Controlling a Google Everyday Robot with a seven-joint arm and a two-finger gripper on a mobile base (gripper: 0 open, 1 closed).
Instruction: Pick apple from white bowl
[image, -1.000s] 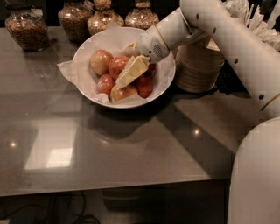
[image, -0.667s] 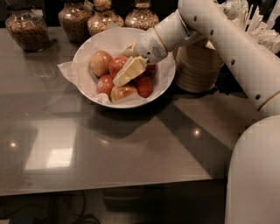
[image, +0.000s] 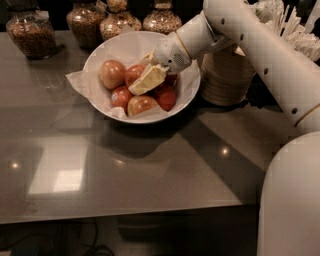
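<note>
The white bowl with a paper liner stands at the back of the grey table. It holds several apples. My gripper reaches down into the bowl from the right, and its beige fingers lie over the middle of the pile. The orange-red apple sits right at the fingertips, partly hidden by the lower finger. The fingers are nearly closed, close together over the apple. A paler orange apple lies to its left, a yellow-pink one in front, and a dark red one at the right.
Several glass jars of grains stand along the back edge. A stack of beige disposable bowls stands right of the white bowl, under my arm. White utensils stand at the far right. The table's front edge is near.
My gripper has stayed nearly in place within the bowl. The bowl has stayed in place, but the paler apple at the left has shifted a little to the left.
</note>
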